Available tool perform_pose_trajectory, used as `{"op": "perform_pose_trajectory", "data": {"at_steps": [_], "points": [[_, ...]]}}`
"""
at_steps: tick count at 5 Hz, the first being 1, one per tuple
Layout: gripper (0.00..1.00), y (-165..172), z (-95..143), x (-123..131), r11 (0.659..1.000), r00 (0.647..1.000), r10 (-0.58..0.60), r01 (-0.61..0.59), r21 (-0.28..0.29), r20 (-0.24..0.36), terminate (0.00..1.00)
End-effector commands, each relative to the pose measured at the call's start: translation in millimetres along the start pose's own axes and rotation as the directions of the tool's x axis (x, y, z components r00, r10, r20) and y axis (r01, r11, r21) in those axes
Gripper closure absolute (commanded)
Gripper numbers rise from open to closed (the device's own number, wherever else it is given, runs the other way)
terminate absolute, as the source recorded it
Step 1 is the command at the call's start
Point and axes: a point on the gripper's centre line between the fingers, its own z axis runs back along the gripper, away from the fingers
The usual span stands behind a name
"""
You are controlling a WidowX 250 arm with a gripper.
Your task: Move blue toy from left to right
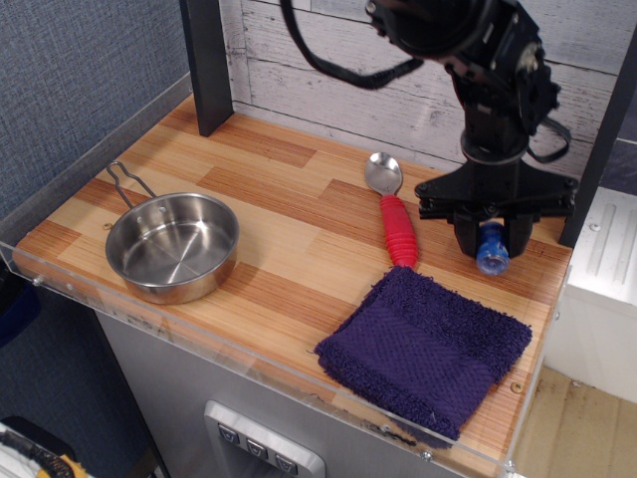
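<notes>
The blue toy (492, 249) is a tiny blue can-shaped cylinder with a pale end. It hangs between the black fingers of my gripper (492, 242) at the right side of the wooden tabletop (299, 214), just above or touching the wood. My gripper is shut on it. The toy is right of the red-handled spoon (395, 216) and behind the dark purple towel (426, 349). Whether the toy rests on the wood I cannot tell.
A steel pan (172, 245) with a wire handle sits at the left front. A black post (207, 62) stands at the back left and a white plank wall (328, 90) runs along the back. A clear acrylic rim (249, 349) edges the front.
</notes>
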Motion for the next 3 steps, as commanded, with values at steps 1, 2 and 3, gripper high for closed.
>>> {"op": "perform_pose_trajectory", "data": {"at_steps": [1,2,3], "points": [[1.00,-8.7,8.7,2.3,0.999,0.998,-0.030,0.030,-0.010,0.055,0.00],[0.00,-7.6,11.2,2.7,0.999,0.999,0.005,-0.006,0.032,0.051,0.00],[0.00,-5.8,15.7,4.1,0.999,0.999,0.014,-0.015,0.032,0.046,0.00]]}}
